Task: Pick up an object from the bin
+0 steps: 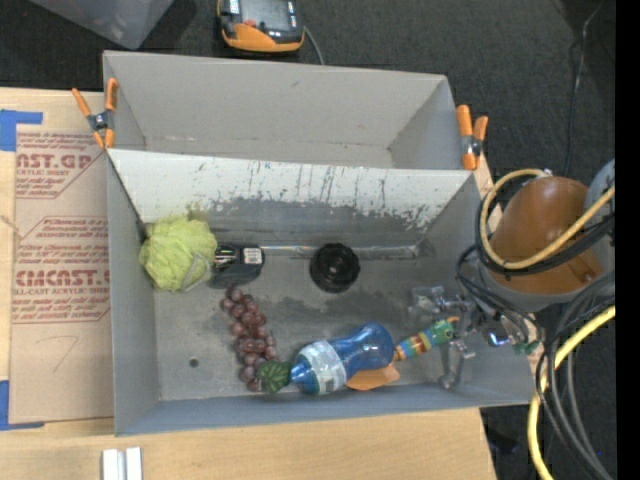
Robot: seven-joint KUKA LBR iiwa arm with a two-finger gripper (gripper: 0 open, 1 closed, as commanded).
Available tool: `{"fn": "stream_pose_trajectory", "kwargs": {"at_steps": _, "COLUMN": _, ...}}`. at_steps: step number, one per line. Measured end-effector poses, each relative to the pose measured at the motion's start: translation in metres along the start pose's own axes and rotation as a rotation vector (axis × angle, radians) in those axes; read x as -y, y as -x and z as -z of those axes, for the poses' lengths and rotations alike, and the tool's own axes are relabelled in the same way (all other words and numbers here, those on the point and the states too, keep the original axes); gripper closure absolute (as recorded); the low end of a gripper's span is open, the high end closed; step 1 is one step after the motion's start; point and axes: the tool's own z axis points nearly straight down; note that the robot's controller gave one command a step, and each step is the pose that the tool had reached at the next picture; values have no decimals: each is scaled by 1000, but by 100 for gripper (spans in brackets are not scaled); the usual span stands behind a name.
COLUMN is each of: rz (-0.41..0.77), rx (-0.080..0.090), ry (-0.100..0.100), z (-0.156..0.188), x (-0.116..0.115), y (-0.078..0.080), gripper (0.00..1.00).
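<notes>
Gripper [443, 334] straddling the striped stick [417, 347], near right.
Fingers [453, 370] are standing spread; judged best: centring them on it, avoiding the blue bottle [345, 358].

One camera looks down on my bin [290, 118] from above, leaning a little to one side, so the far wall shows broad and the near one hardly shows. It sits far enough off to take in the whole bin. My arm [545, 233] enters from its right.
</notes>
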Motion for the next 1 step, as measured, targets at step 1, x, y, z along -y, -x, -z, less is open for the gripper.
{"fn": "stream_pose_trajectory", "kwargs": {"at_steps": 1, "rz": 236, "rx": 15, "ry": -9, "z": -30, "x": 0, "y": 14, "gripper": 0}}
